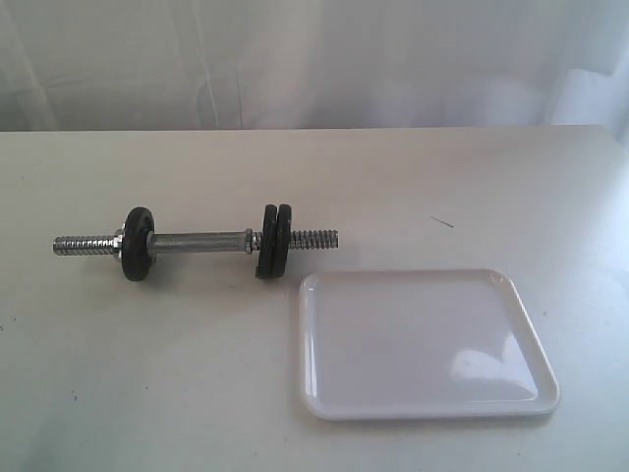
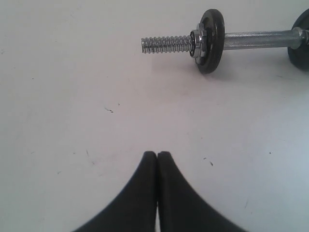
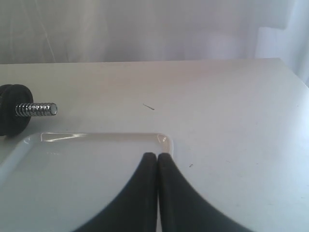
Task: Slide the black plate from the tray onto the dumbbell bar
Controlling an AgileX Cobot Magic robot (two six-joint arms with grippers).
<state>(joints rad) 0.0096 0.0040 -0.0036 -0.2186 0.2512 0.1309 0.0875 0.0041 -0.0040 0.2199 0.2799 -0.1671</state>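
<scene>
Exterior: the tray (image 1: 428, 344), lower right, is seen bare; the plate (image 1: 286, 228) is judged already seated on the bar (image 1: 201, 240), centre left. Left wrist: the left gripper (image 2: 157, 153) is closed, empty. Right wrist: the right gripper (image 3: 157, 155), likewise closed, is best kept clear of the bar.

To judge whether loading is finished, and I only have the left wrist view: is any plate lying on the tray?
Observer: No. The exterior view shows the tray holding no plate.
Operator: How many plates are at the bar's other end?
Observer: Two black plates sit side by side on the dumbbell bar, with bare thread beyond them.
Operator: And the right arm?
Observer: The right fingers are shut on nothing, well above the table.
</scene>
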